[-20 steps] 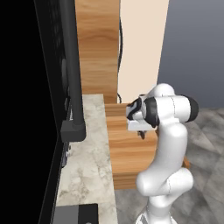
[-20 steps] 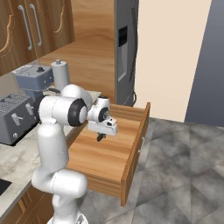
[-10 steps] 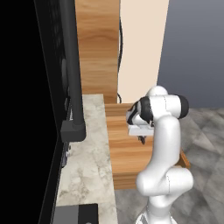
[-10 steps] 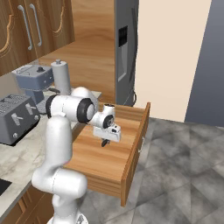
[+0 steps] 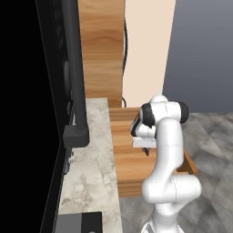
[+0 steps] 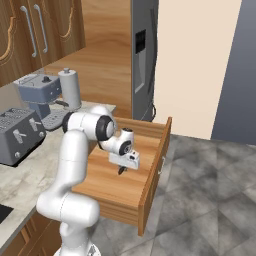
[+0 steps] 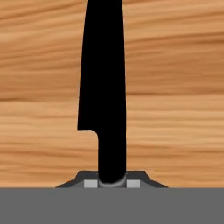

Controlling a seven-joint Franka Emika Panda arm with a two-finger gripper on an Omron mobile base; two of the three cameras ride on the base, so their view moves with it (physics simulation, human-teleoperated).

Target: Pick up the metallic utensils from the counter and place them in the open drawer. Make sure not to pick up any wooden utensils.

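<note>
The tool (image 6: 121, 170) is pinching the black handle of a dark knife (image 7: 103, 92), its jaws drawn in narrow on it, and is hanging over the inside of the open drawer (image 6: 152, 165). In the hand view the blade is pointing straight away from the fingertips (image 7: 90, 183) with the light wood of the drawer floor behind it on every side. How far the point is standing off that floor I cannot tell.

To do this step well, the arm should be lowering slowly until the blade is lying close to the wood, keeping it level and clear of the drawer walls, and only then letting the jaws part. The drawer is standing out beside the marble tabletop (image 5: 91, 159), where the toaster (image 6: 17, 135) sits in the right base view.
</note>
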